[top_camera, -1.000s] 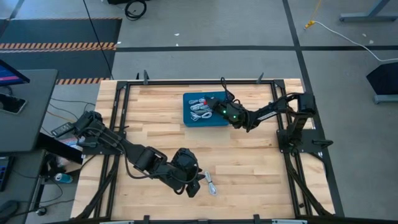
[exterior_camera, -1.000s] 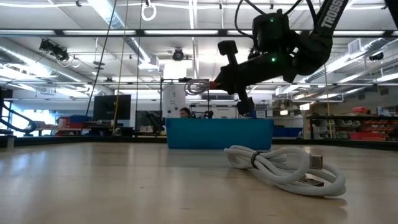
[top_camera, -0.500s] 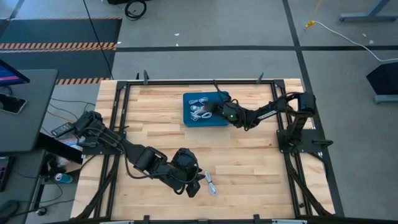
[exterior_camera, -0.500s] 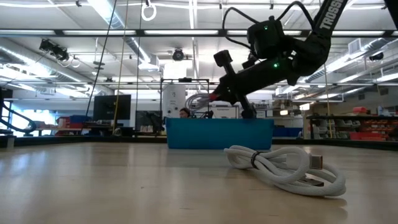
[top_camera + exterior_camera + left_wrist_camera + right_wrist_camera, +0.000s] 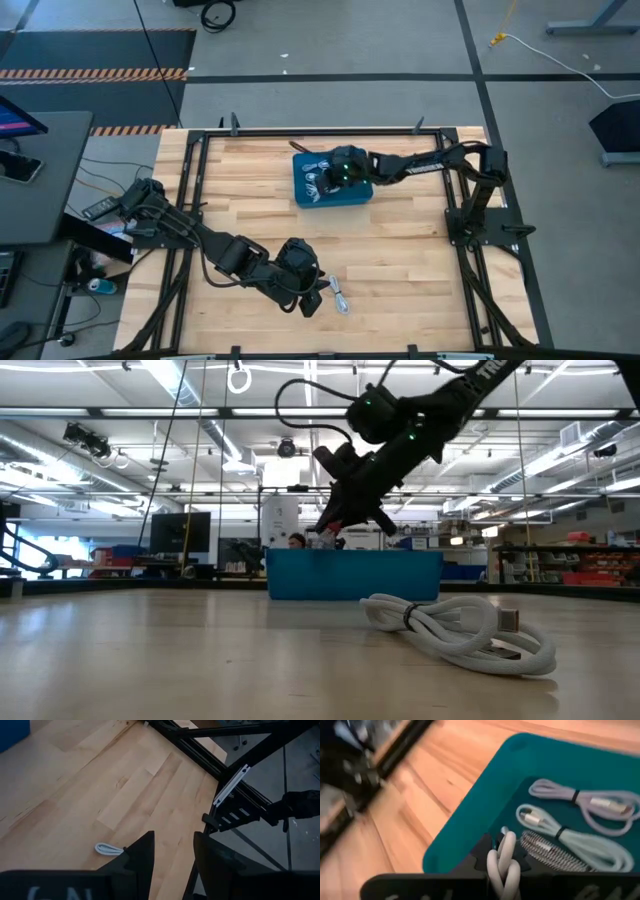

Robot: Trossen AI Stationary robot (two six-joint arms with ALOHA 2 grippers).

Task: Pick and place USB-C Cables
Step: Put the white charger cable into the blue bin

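Note:
A blue tray [image 5: 357, 193] sits on the far middle of the table and holds several coiled white and grey USB-C cables [image 5: 580, 842]. My right gripper [image 5: 328, 173] reaches over the tray from the table's right, shut on one white cable bundle [image 5: 503, 862]. In the low view it hangs just above the tray's rim [image 5: 355, 575]. Another white cable bundle [image 5: 338, 297] lies flat on the wood near the table's near edge. My left gripper [image 5: 313, 303] stays open right beside it; in the left wrist view the bundle's loop [image 5: 107, 849] shows next to one finger. My right gripper pinches the white cable bundle between its two fingers at a looped end [image 5: 501, 851], where two strands run side by side. The fingers slant down from the table's right. The bundle is lifted clear, above the cables in the tray.
A black metal frame [image 5: 200, 165] borders the wooden table. Bare wood [image 5: 400, 250] lies between the tray and the near cable. The left arm stretches along the near left of the table. Shelves and lamps fill the room behind in the low view.
My right gripper has swung toward the table's left, from the tray's right edge to over its middle, tipping downward and dropping closer to the tray, with the cable bundle still in its fingers. The left arm and the near cable have kept still.

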